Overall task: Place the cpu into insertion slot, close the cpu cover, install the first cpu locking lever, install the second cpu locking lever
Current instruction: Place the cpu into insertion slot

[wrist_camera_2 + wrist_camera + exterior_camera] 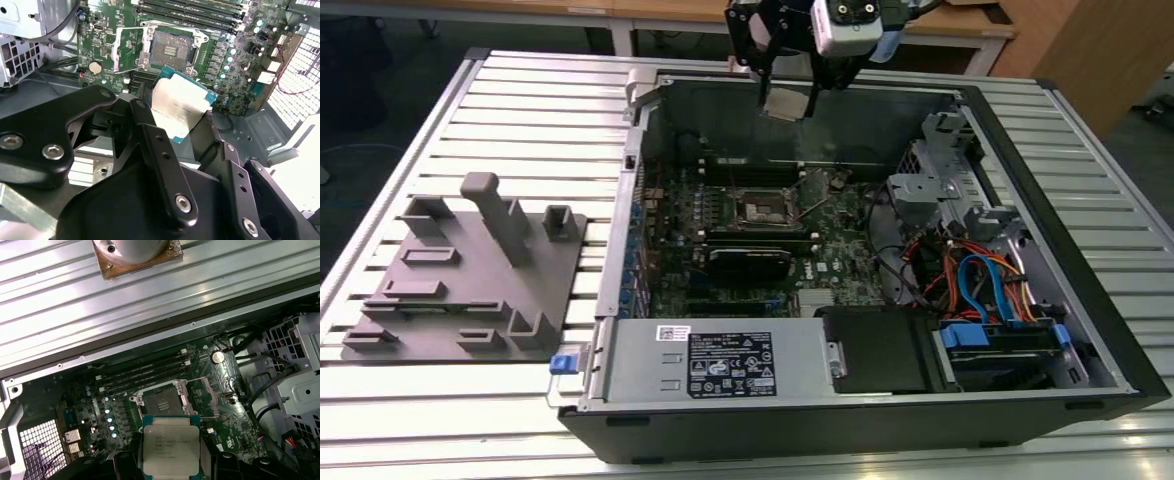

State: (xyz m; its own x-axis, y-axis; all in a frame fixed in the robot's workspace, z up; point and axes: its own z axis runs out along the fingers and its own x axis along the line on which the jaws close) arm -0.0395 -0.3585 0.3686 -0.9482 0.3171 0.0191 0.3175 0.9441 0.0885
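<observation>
Cpu [171, 450] clamped in the gripper [790, 97], held in the air over the open computer case [1110, 345].
A small flat square, its silvery-grey metal top edged in green, it hangs above the green motherboard [834, 250], apart from the insertion slot [161, 401], whose dark centre lies bare, with the cpu cover [127, 47] swung open beside it.

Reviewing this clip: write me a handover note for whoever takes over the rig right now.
State of the gripper: shut on the cpu, held in the air above the open case.
The insertion slot is empty; the cpu cover looks swung open beside it.
Done: cpu is in the grip.
Left: every step of the task, from seating the cpu on.
</observation>
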